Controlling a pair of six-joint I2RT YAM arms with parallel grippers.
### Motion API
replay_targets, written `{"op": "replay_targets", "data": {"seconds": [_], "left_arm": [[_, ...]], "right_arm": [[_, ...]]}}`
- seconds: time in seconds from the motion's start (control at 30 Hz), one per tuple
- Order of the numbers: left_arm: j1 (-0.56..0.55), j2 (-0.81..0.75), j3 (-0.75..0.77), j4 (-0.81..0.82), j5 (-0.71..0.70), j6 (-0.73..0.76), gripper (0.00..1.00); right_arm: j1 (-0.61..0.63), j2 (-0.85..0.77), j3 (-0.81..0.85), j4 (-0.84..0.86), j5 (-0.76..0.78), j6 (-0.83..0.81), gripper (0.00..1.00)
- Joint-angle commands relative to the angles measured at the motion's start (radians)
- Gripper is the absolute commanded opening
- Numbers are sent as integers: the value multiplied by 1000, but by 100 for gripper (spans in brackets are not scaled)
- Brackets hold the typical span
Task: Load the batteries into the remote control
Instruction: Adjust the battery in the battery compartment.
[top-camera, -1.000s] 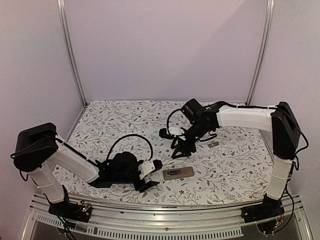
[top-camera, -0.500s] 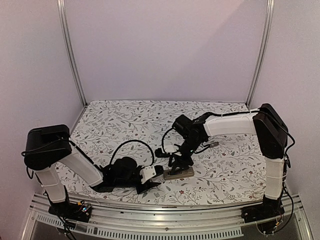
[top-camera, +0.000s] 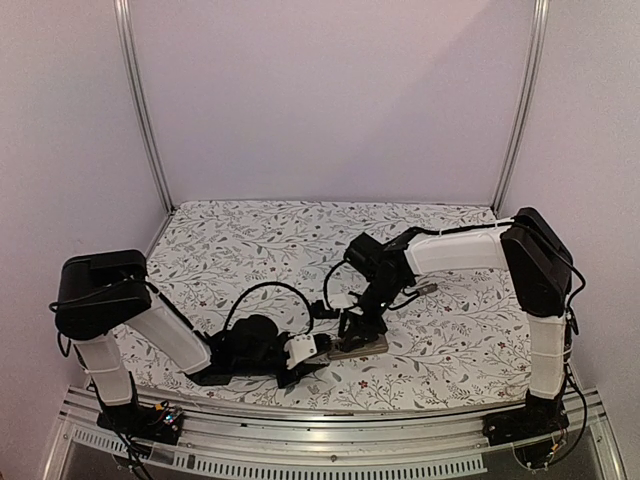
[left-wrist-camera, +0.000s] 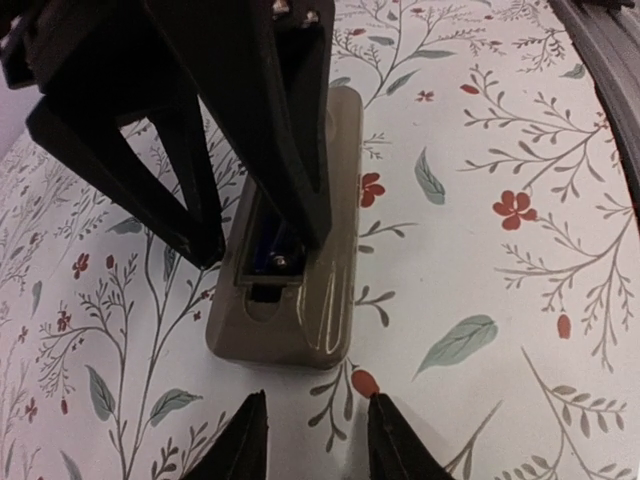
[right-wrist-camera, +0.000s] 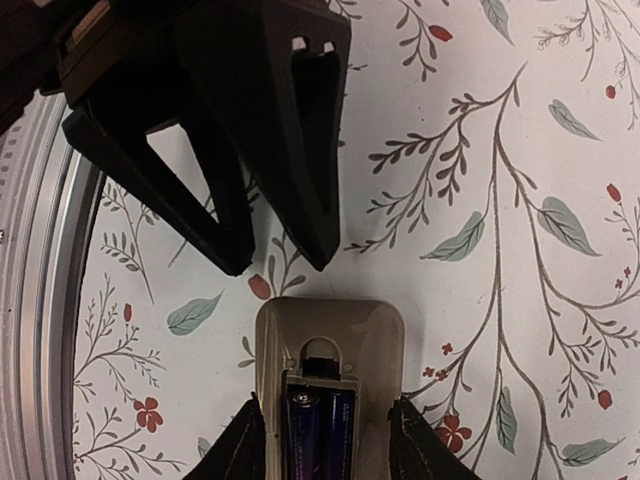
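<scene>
At six o'clock on the table (top-camera: 250, 240), the remote (right-wrist-camera: 330, 340) lies back-up, batteries (right-wrist-camera: 320, 435) seated in its opened back. My right claw (right-wrist-camera: 328, 405) flanks its sides; whether it pinches I cannot tell. My left claw (left-wrist-camera: 318, 420), narrowly spread, sits at its nine o'clock. I'd squeeze squarely, clear of the batteries.

right gripper (top-camera: 357, 333) over remote control (top-camera: 371, 346), left gripper (top-camera: 319, 352) beside it

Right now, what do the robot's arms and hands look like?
The left arm and right arm have white shells, black joints and looping black cables. The left hand and right hand are black, with tapered, hollow triangular fingers.
</scene>
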Motion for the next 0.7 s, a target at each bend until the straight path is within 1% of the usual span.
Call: {"op": "replay_targets", "data": {"seconds": [0.0, 0.17, 0.53, 0.67], "left_arm": [[-13, 26, 17, -6, 2, 15, 34], [-13, 25, 18, -11, 1, 13, 34], [-16, 34, 34, -29, -3, 14, 32], [-17, 36, 37, -35, -7, 14, 32]], "right_arm": [[-5, 2, -6, -28, -29, -20, 43], [-22, -24, 7, -23, -61, -20, 43], [-24, -3, 7, -21, -47, -7, 34], [-24, 6, 7, -11, -55, 1, 33]]}}
